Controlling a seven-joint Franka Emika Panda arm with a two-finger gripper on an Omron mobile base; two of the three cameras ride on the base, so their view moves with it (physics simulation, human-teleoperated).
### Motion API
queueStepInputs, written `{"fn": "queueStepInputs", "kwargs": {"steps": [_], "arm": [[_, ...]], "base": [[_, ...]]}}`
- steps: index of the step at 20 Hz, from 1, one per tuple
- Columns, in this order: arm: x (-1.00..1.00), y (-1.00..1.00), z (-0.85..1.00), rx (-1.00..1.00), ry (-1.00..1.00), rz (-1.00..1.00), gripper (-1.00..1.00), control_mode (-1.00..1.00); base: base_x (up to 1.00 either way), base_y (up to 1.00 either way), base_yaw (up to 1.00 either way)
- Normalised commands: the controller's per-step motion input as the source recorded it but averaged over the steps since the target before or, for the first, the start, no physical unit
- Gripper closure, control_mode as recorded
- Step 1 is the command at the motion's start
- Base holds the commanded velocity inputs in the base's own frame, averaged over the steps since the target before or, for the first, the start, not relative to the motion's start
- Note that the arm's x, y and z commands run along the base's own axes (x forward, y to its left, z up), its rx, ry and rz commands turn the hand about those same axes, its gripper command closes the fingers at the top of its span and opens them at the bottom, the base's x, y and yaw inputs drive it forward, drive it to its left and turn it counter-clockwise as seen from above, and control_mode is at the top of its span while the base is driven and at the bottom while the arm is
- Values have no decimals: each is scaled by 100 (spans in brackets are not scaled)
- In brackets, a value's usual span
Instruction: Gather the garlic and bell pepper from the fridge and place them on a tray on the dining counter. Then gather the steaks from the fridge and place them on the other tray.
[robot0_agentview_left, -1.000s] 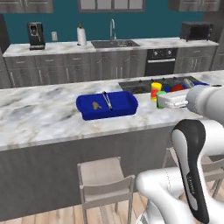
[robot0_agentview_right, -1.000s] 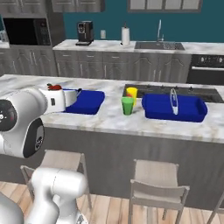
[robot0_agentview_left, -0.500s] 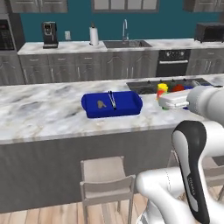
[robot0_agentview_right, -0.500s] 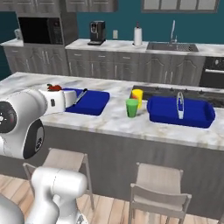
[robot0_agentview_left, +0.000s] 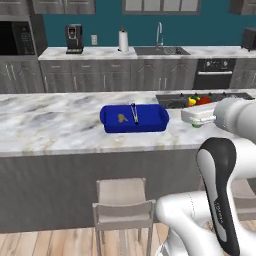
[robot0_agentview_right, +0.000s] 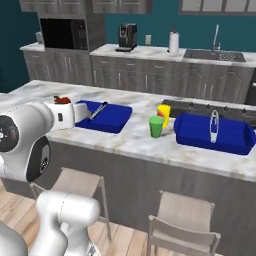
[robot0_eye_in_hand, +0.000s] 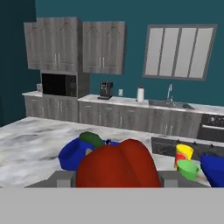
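My gripper (robot0_eye_in_hand: 116, 176) is shut on the bell pepper (robot0_eye_in_hand: 117, 165), a glossy red pepper with a green stem that bulks large between the fingertips in the hand view. In the left base view the gripper (robot0_agentview_left: 199, 111) hovers over the dining counter (robot0_agentview_left: 50, 125), right of a blue tray (robot0_agentview_left: 150, 123), with the bell pepper (robot0_agentview_left: 204, 100) showing red above the hand. The garlic (robot0_agentview_left: 121, 118) lies in that tray as a small tan lump. In the right base view the gripper (robot0_agentview_right: 64, 106) carries the bell pepper (robot0_agentview_right: 62, 100) just left of the near blue tray (robot0_agentview_right: 111, 120).
A second blue tray (robot0_agentview_right: 215, 135) sits further right on the marble top, with a green cup (robot0_agentview_right: 156, 126) and a yellow cup (robot0_agentview_right: 163, 113) between the trays. Stools (robot0_agentview_left: 122, 202) stand under the counter's front. The back worktop holds a sink, a coffee machine and a paper roll.
The whole picture has shifted: the base has moved, and the trays and back wall slide rightward in both base views. The pepper stays in the shut gripper.
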Motion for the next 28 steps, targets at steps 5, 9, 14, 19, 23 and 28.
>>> {"fn": "queueStepInputs", "kwargs": {"steps": [5,9,14,19,23,28], "arm": [[0,0,0,0,0,0,100,100],[0,0,0,0,0,0,100,100],[0,0,0,0,0,0,100,100],[0,0,0,0,0,0,100,100],[0,0,0,0,0,0,100,100],[0,0,0,0,0,0,100,100]], "base": [[92,-1,35],[93,-6,40],[86,-6,41],[84,-1,36],[88,0,32],[77,-1,31]]}}
